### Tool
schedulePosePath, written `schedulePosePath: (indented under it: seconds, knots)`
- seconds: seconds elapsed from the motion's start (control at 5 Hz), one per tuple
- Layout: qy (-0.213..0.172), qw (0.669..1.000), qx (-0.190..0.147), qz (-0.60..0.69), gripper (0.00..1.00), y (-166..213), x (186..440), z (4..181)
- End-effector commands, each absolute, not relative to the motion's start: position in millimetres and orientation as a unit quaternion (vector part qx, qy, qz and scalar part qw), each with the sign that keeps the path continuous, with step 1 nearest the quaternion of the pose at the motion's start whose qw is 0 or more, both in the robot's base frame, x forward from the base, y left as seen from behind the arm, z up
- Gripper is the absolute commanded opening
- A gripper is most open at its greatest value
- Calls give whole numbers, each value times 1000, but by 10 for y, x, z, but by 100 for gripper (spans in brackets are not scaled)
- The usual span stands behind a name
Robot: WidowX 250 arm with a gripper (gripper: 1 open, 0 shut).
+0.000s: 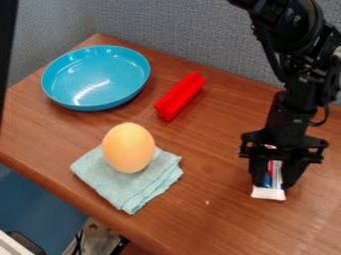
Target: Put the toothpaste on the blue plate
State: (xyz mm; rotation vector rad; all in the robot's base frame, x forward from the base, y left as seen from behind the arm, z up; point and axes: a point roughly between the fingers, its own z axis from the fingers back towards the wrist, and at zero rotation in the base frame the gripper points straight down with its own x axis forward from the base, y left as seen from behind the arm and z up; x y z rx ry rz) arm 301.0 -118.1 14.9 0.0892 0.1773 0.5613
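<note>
Light-blue folded cloth (127, 177) lies nearest, at about seven o'clock on the wooden table (226, 110), with a tan egg (128, 146) sitting on it. At four o'clock the black gripper (282, 169) points down over the toothpaste (273, 180), one finger on either side of the tube; whether they actually press it cannot be told. The white cap end rests on the table. Farther back, at twelve o'clock, lies a red block (180, 96), and the blue plate (96, 78) sits at ten o'clock, well apart from the tube.

Egg (128, 146) on cloth (130, 174); red block (180, 96)
</note>
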Motion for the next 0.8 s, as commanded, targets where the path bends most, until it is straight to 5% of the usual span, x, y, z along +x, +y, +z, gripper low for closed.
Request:
schedulePosePath:
  seconds: [0.0, 0.6]
  knots:
    - [61, 962, 28, 266, 0, -1238, 3055, 368]
    - [61, 963, 29, 259, 0, -1226, 3048, 404]
